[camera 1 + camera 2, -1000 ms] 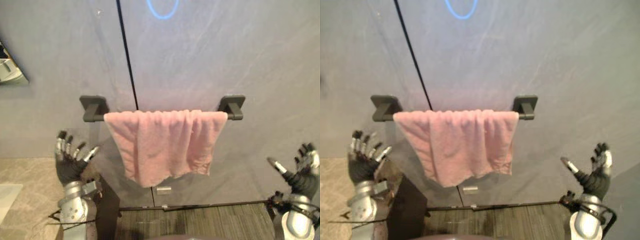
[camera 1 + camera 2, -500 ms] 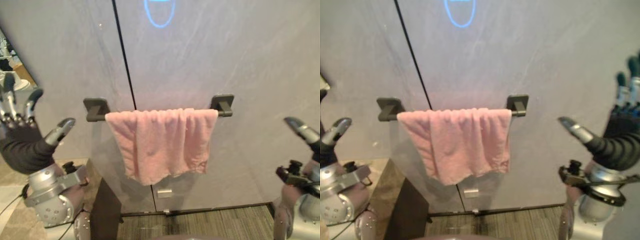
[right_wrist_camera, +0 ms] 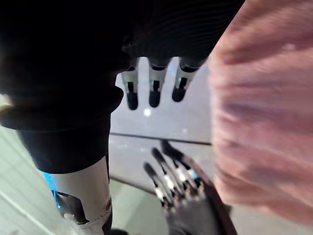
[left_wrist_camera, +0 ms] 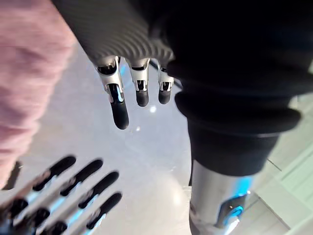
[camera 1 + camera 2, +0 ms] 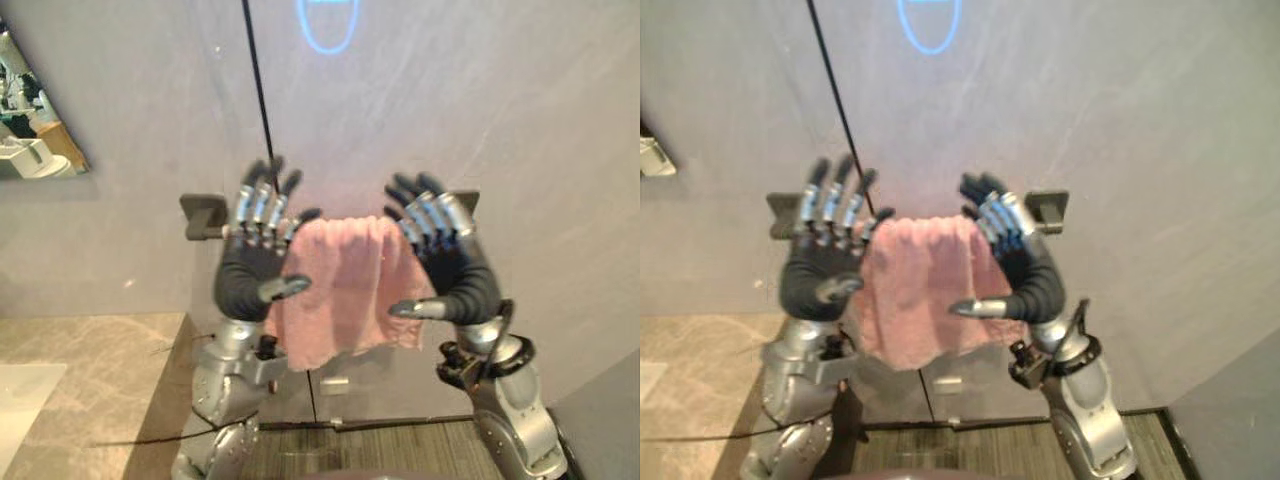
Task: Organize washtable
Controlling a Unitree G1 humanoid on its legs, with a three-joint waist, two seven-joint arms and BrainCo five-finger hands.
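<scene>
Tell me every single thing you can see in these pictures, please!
towel: one, pink, draped over the bar on the wall
towel bar: one, dark, fixed across the wall, with a bracket at each end
wall: one, grey, behind everything
line: one, black, running down the wall above the bar
ring: one, glowing blue, high on the wall
mirror: one, at the upper left edge
countertop: one, beige stone, lower left
floor: dark carpet, at the bottom
left hand: one, silver and dark, up by the towel's left edge, fingers straight
right hand: one, silver and dark, up by the towel's right edge, fingers straight
</scene>
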